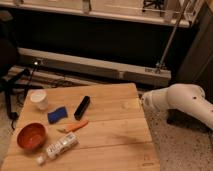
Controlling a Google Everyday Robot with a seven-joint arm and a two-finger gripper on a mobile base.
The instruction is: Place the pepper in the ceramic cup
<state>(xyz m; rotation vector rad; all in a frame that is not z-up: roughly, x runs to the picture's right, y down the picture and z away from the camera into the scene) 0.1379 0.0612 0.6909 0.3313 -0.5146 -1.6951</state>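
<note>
The pepper (75, 126), slender and orange-red with a pale stem end, lies flat on the wooden table (120, 140), left of centre. Standing upright near the table's far left corner is the small white ceramic cup (39, 99), well apart from the pepper. My white arm (175, 99) reaches in from the right, and its end hangs beside the table's right edge. The gripper itself is out of view. It stands open, and every task object rests on the table.
A black rectangular bar (82, 107) lies behind the pepper, and a blue sponge (57, 114) lies between cup and pepper. A red-orange bowl (31, 136) sits at the front left, with a clear plastic bottle (59, 147) lying beside it. Cables and a dark chair (7, 70) are left of the table.
</note>
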